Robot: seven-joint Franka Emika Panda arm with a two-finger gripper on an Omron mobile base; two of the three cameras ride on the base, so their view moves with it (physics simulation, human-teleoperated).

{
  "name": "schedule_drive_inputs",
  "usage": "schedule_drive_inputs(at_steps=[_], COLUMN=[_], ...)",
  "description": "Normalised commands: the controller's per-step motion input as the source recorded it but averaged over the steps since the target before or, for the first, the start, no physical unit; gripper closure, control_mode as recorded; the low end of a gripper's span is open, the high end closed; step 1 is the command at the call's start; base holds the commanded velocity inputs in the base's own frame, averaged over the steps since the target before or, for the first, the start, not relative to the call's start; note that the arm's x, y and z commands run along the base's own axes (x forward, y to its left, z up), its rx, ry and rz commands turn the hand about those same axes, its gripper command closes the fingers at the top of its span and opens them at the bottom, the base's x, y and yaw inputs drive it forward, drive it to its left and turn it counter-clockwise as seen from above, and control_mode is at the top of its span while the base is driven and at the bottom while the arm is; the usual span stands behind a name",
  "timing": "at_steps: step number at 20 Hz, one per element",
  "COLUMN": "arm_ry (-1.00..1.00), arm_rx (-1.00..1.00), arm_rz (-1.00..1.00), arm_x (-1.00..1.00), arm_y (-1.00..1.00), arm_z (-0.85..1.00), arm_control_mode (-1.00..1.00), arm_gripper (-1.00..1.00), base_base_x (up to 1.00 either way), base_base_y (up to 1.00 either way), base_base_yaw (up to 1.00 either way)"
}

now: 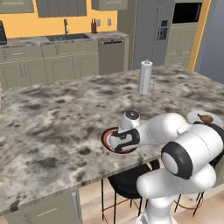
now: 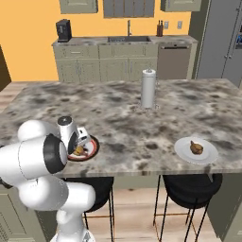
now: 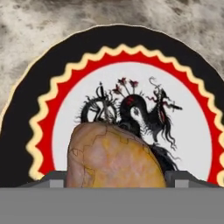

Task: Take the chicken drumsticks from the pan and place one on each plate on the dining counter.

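My gripper is shut on a golden-brown chicken drumstick, with a finger pressed against each side of it. It hangs low over the white centre of the plate with the dark, red-edged rim. This plate lies near the front edge of the dining counter, under my hand. Further right on the counter, a plain white plate holds the other drumstick, which also shows at the far right. The pan is out of view.
An upright paper towel roll stands mid-counter, beyond both plates. Black stools are tucked under the counter's front edge. A back counter with a sink runs along the orange wall.
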Motion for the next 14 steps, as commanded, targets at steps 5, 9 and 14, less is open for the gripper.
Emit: schedule_drive_inputs(at_steps=[5,9,14], arm_ry=[0.00,0.00,0.00], arm_rx=[0.00,0.00,0.00], arm_rz=[0.02,0.01,0.00], arm_x=[0.18,0.13,0.05], arm_y=[0.00,0.00,0.08], arm_z=[-0.06,-0.01,0.03], arm_control_mode=[-1.00,-1.00,-1.00], arm_gripper=[-1.00,-1.00,-1.00], base_base_x=[0.00,0.00,0.00], base_base_y=[0.00,0.00,0.00], base_base_yaw=[0.00,0.00,0.00])
